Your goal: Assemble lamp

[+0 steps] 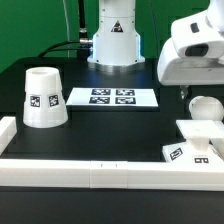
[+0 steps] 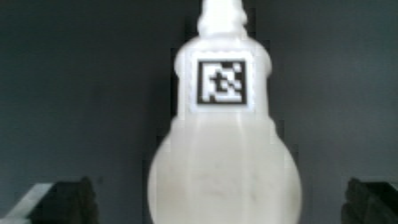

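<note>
The white bulb (image 2: 217, 120) with its narrow neck and a square tag fills the wrist view. My gripper (image 2: 217, 200) is open above its rounded body, with a dark finger (image 2: 68, 200) on each side and a gap between each finger and the bulb. In the exterior view the gripper (image 1: 198, 92) hangs at the right, just over the bulb (image 1: 206, 106). The flat square base (image 1: 196, 140) lies directly in front of the bulb. The tapered shade (image 1: 43, 98) stands at the exterior view's left, far from the gripper.
The marker board (image 1: 112, 97) lies at the back middle, in front of the arm's white pedestal (image 1: 112, 40). A white rail (image 1: 100, 172) runs along the front edge and turns up the exterior view's left side (image 1: 8, 130).
</note>
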`<state>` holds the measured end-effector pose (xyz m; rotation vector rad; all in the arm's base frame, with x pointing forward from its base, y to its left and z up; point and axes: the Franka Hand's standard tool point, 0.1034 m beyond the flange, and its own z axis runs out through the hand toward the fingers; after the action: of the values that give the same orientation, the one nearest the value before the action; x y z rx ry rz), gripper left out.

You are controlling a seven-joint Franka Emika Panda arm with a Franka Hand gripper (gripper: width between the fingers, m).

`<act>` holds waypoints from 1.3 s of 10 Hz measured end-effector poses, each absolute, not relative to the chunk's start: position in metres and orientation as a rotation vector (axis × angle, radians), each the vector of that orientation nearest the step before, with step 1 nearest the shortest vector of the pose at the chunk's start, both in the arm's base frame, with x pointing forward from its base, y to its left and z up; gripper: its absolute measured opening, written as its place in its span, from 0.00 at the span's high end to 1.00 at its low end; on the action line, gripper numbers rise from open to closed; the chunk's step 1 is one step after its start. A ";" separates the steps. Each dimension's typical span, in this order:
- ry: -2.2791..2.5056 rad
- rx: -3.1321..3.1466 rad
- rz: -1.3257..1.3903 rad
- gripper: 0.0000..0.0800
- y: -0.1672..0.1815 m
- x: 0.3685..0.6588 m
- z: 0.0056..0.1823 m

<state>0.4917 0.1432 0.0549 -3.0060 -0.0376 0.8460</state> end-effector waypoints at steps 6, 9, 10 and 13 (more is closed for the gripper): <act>-0.061 -2.868 1.294 0.13 0.144 0.484 0.035; -0.059 -2.873 1.271 0.13 0.146 0.491 0.023; -0.053 -2.872 1.278 0.13 0.146 0.490 0.020; -0.009 -2.856 1.308 0.13 0.139 0.485 0.008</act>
<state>0.4846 0.1392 0.0079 -2.8559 -0.0086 1.3085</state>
